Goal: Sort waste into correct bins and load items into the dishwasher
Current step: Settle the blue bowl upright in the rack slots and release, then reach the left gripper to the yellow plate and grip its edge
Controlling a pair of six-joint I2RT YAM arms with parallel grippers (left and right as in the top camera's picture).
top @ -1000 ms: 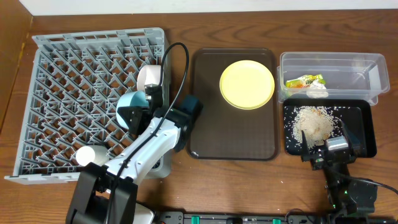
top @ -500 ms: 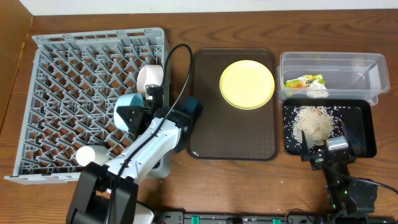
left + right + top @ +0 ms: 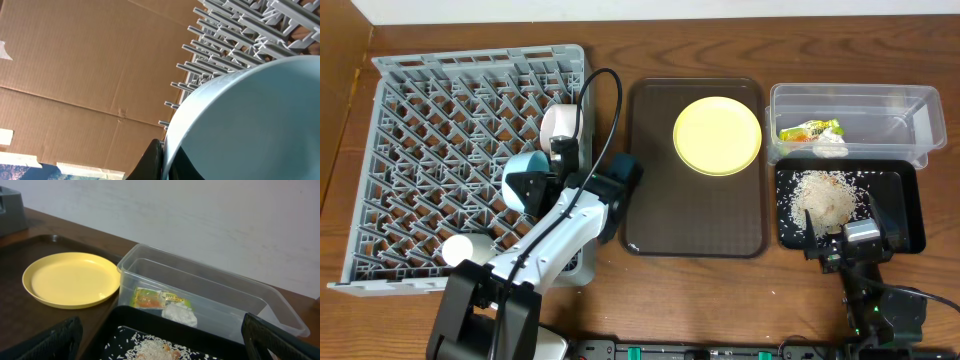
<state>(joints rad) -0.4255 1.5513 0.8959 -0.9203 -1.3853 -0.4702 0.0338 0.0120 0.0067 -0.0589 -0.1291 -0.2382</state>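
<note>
Overhead: the left jaws pinch the blue bowl (image 3: 523,182) by its rim. It is tipped on edge over the right side of the rack (image 3: 430,120), just beside a white bowl (image 3: 561,123), so the way to go is straight down.

Left wrist: the bowl fills the view, with pegs close behind it; whether they touch, I cannot tell.

Right wrist: the right jaws are spread and empty over the black tray (image 3: 107,330), and the plate (image 3: 70,279) lies ahead-left.
</note>
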